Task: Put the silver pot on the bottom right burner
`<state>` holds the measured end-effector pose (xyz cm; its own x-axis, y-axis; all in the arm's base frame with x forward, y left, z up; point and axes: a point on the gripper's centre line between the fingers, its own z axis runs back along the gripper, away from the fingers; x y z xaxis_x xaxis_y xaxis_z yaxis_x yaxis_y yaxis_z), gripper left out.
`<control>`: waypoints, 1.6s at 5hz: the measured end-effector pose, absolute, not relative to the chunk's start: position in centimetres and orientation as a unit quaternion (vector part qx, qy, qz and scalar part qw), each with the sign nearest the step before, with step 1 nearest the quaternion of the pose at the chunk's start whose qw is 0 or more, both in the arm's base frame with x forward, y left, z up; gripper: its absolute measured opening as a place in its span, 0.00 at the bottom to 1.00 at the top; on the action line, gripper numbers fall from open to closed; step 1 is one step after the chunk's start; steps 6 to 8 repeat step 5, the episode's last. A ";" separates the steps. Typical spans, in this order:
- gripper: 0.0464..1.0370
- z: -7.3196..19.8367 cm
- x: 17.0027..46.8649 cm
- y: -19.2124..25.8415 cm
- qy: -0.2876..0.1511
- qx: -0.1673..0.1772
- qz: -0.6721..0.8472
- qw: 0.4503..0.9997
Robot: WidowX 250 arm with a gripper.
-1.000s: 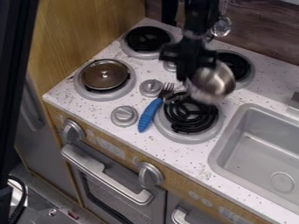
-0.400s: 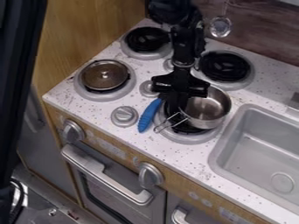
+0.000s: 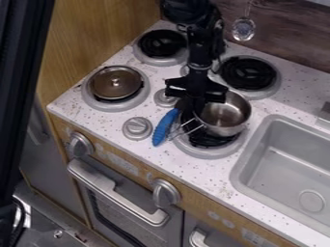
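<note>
Claw (image 3: 197,107) is pinching silver pot (image 3: 226,118) by its rim, leaving wire handle (image 3: 187,129) free. Pot is hanging off-centre over bottom right burner (image 3: 207,152), near surface's (image 3: 219,182) front edge, probably needing slight centring before release.

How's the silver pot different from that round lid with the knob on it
The silver pot is deep and open on top, while the lid is shallow. The pot has a wire handle at its side; the lid has a center knob. Both are round.
</note>
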<state>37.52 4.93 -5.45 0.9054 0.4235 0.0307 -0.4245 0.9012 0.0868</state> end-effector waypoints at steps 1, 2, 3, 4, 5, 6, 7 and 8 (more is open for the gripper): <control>0.05 -5.5 36.9 5.8 0.000 0.050 0.225 0.973; 0.22 -5.4 36.2 6.1 0.013 0.054 0.223 0.973; 0.51 -4.6 35.3 6.3 0.038 0.064 0.208 0.975; 0.79 -1.6 35.6 5.6 0.036 0.057 0.178 0.982; 0.97 -0.2 35.6 4.7 0.035 0.040 0.149 0.987; 0.97 -0.2 35.6 4.7 0.035 0.040 0.149 0.987; 0.97 -0.2 35.6 4.7 0.035 0.040 0.149 0.987; 0.97 -0.2 35.6 4.7 0.035 0.040 0.149 0.987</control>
